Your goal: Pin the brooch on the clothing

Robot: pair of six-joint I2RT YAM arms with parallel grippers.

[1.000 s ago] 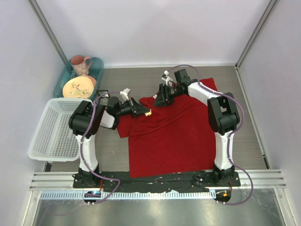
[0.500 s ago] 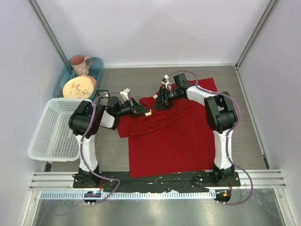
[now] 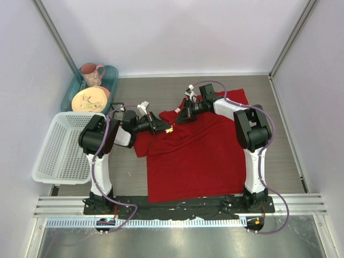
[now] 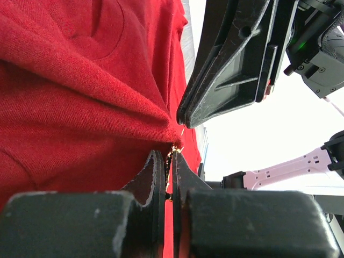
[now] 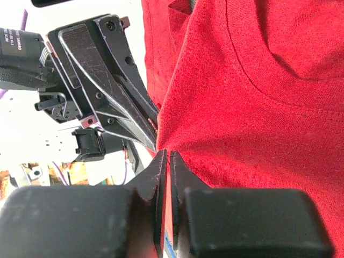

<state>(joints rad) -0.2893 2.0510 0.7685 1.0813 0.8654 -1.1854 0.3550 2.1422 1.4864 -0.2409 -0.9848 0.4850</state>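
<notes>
Within the last second the right gripper (image 5: 166, 153) had dropped in and closed its jaws at the brooch's pin tip, just beside a ridge of the red T-shirt (image 3: 199, 156), near the neck opening at the garment's far left. The left gripper (image 4: 169, 154) stayed pressed together on the brooch (image 3: 170, 129), its tip just beside that fold. The pin could probably be pushed through next.

White basket (image 3: 63, 153) left; teal tray (image 3: 112, 73) w/ mug (image 3: 92, 74), plate (image 3: 87, 100).

Pale brooch (image 3: 170, 129) at bunched red T-shirt (image 3: 199, 156)
</notes>
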